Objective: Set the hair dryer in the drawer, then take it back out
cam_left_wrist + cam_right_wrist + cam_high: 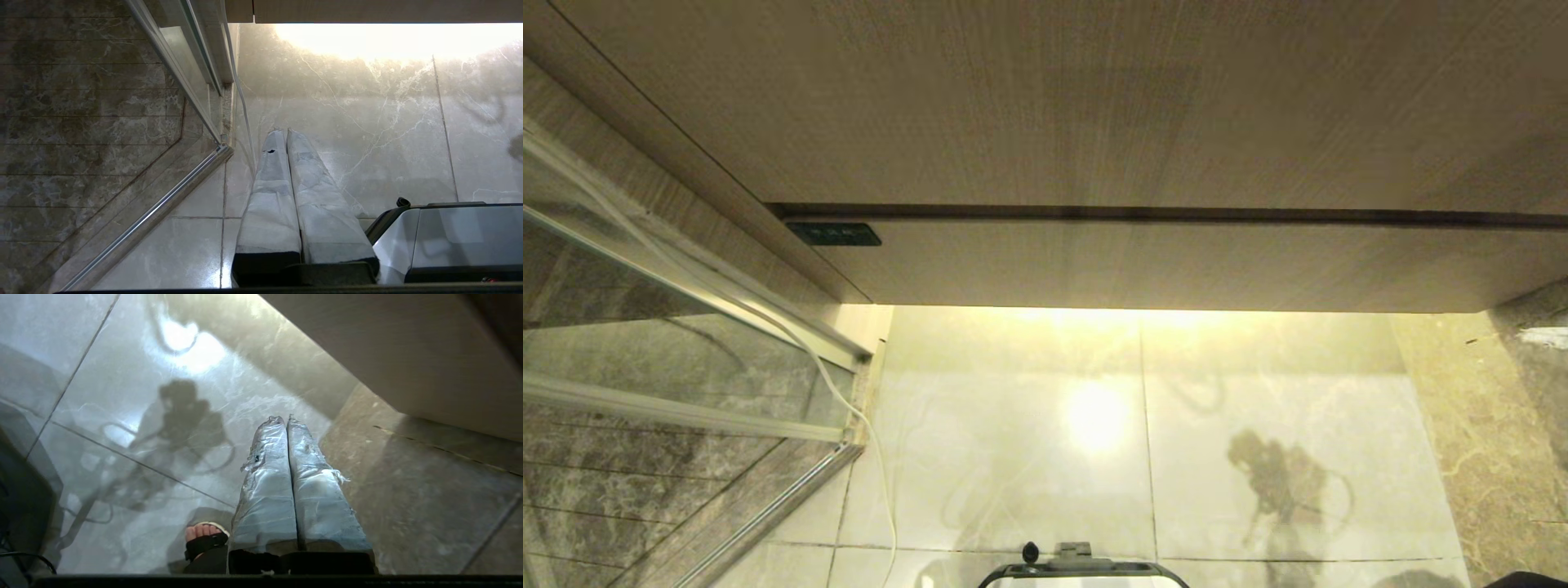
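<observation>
The hair dryer is out of view. The light-brown wood-grain vanity front [1045,106] fills the upper half of the head view. A dark seam splits it from a shallower wood band [1176,265] below. Nothing stands open, and I cannot tell which panel is the drawer. My left arm is out of the head view, but my right gripper's fingertips show at its right edge. My left gripper [286,131] hangs shut and empty over the pale floor tiles, beside my base. My right gripper [287,418] is shut on nothing, low over the floor, with the vanity's wood corner [408,355] beyond it.
A glass shower door [670,327] with a metal rail [163,204] stands at the left, and a thin white cord [849,408] runs down beside it. A person's sandalled foot [203,535] is close to my right gripper. My base's front edge [1086,572] is at the bottom.
</observation>
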Controlling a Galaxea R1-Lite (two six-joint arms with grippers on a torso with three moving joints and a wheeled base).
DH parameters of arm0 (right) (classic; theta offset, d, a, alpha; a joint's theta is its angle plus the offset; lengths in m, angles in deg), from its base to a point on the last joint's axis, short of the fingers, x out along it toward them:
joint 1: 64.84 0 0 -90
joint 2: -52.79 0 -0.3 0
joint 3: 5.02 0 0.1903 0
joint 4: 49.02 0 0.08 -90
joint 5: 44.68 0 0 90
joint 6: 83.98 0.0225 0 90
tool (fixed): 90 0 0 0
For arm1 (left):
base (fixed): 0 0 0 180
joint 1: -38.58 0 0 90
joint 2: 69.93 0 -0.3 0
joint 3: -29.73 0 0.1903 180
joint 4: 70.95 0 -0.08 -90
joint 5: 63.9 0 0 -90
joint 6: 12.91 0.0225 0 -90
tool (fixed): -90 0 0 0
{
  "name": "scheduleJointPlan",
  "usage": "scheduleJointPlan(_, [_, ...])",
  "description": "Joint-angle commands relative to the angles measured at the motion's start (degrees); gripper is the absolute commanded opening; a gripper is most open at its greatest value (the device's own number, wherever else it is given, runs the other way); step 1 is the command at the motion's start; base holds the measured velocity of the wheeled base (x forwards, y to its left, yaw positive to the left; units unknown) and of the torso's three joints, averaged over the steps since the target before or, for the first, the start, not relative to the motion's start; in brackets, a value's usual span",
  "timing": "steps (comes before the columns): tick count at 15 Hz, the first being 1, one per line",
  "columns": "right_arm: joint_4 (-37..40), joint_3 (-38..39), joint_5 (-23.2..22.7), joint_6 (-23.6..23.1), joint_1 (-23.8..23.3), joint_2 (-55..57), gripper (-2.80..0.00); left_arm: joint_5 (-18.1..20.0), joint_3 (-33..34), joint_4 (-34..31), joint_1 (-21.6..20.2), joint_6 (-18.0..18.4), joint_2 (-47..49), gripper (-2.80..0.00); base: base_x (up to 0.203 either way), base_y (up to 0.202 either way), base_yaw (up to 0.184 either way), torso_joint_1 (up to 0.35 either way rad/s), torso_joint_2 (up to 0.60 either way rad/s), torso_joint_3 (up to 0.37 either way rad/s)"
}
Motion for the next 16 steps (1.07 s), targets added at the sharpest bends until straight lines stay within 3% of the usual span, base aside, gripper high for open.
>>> scheduleJointPlan(1, [-0.1, 4.0, 0.1, 0.0, 0.0, -10.5, -2.80, 0.0, 0.1, 0.0, 0.0, 0.0, 0.0, -2.80, 0.000, 0.000, 0.000, 0.000, 0.00, 0.000])
scheduleJointPlan(5, [-1.0, 17.6, 0.3, 1.5, 1.5, -28.3, -2.80, 0.0, 0.0, 0.0, 0.0, 0.0, 0.0, -2.80, 0.000, 0.000, 0.000, 0.000, 0.00, 0.000])
scheduleJointPlan(6, [-2.0, 21.2, 0.3, 4.2, 3.3, -33.1, -2.80, 0.0, 0.1, 0.0, 0.0, -0.1, 0.0, -2.80, 0.000, 0.000, 0.000, 0.000, 0.00, 0.000])
scheduleJointPlan(10, [-8.3, 33.4, 2.6, 25.6, 15.0, -51.1, -2.80, 0.0, 0.1, 0.0, 0.0, -0.1, 0.0, -2.80, 0.000, 0.000, 0.000, 0.000, 0.00, 0.000])
scheduleJointPlan(13, [-9.7, 41.4, 10.5, 31.9, 23.7, -65.5, -2.80, 0.0, 0.1, 0.0, 0.0, 0.0, 0.0, -2.80, 0.000, 0.000, 0.000, 0.000, 0.00, 0.000])
scheduleJointPlan(14, [-6.4, 42.9, 13.3, 34.1, 26.8, -68.6, -2.80, 0.0, 0.0, 0.0, 0.0, -0.1, 0.0, -2.80, 0.000, 0.000, 0.000, 0.000, 0.00, 0.000])
scheduleJointPlan(16, [-4.7, 44.3, 15.2, 39.9, 27.9, -69.5, -2.80, 0.0, 0.0, 0.0, 0.0, -0.1, 0.0, -2.80, 0.000, 0.000, 0.000, 0.000, 0.00, 0.000])
